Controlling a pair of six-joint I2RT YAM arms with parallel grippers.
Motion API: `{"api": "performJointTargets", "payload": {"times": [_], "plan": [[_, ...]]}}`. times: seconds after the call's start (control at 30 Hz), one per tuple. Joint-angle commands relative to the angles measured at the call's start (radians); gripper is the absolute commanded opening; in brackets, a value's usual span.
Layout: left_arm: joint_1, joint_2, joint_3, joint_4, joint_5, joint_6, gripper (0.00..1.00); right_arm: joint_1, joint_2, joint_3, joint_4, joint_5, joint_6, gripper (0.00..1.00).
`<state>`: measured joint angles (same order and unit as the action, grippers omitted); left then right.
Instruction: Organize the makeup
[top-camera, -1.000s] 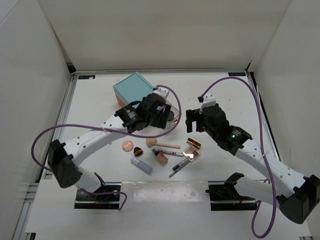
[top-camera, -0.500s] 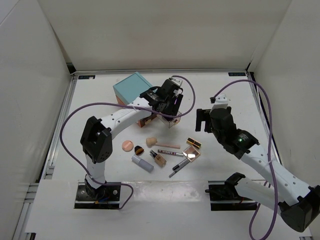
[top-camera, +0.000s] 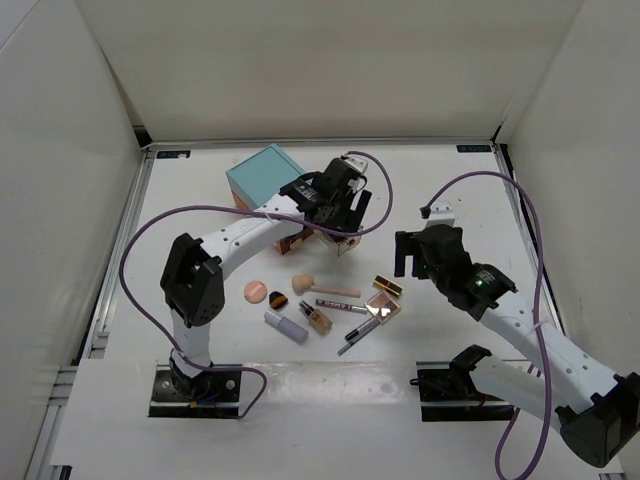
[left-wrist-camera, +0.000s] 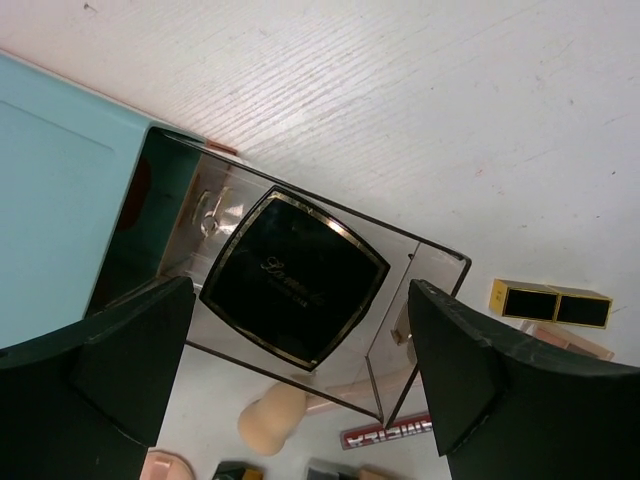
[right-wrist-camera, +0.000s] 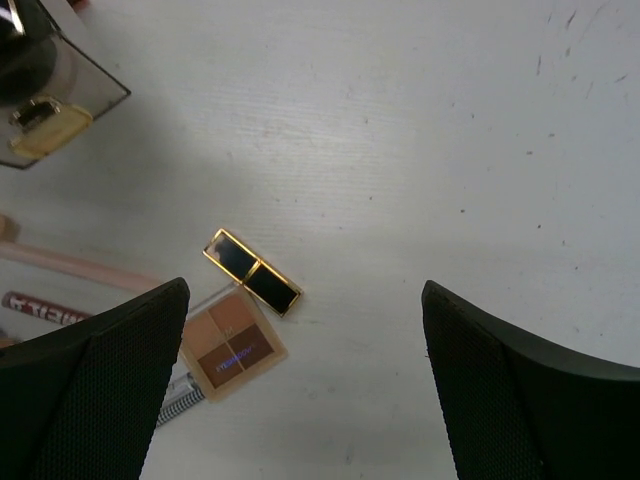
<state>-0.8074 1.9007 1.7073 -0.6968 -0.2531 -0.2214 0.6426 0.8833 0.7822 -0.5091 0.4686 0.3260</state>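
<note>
My left gripper (left-wrist-camera: 300, 375) is open and empty, hovering over a clear drawer (left-wrist-camera: 420, 262) pulled out of the teal box (left-wrist-camera: 60, 190). A black compact (left-wrist-camera: 295, 290) lies in that drawer. In the top view the left gripper (top-camera: 343, 212) is at the box's right side. My right gripper (right-wrist-camera: 305, 385) is open and empty above a black-gold lipstick (right-wrist-camera: 252, 271) and a pink-gold palette (right-wrist-camera: 232, 344). On the table lie a peach puff (top-camera: 255, 291), beige sponge (top-camera: 303, 284), slim pencils (top-camera: 338, 306), foundation bottle (top-camera: 319, 318) and white tube (top-camera: 284, 328).
The teal box (top-camera: 265, 172) stands at the back left of the table. The clear drawer (top-camera: 335, 238) juts out toward the makeup pile. The right gripper (top-camera: 410, 255) is just right of the pile. White walls enclose the table on three sides.
The left arm has swung down and its gripper has moved right and back over the open drawer. The right gripper has drifted nearer and slightly right.
</note>
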Motion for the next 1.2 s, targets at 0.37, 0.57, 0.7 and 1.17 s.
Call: {"api": "performJointTargets", "payload": {"times": [0.37, 0.57, 0.7, 1.17], "plan": [[-0.036, -0.465, -0.315, -0.009, -0.072, -0.120, 0.98, 0.170, 0.126, -0.150, 0.067, -0.094, 0.116, 0.99], [-0.036, -0.621, -0.524, -0.055, -0.067, -0.245, 0.98, 0.201, 0.221, -0.196, 0.129, -0.103, 0.113, 0.99], [-0.033, -0.673, -0.584, -0.089, -0.072, -0.289, 0.98, 0.229, 0.281, -0.193, 0.159, -0.104, 0.085, 0.99], [-0.033, -0.778, -0.603, -0.159, -0.132, -0.337, 0.98, 0.235, 0.470, -0.164, 0.208, -0.100, 0.073, 0.94]]}}
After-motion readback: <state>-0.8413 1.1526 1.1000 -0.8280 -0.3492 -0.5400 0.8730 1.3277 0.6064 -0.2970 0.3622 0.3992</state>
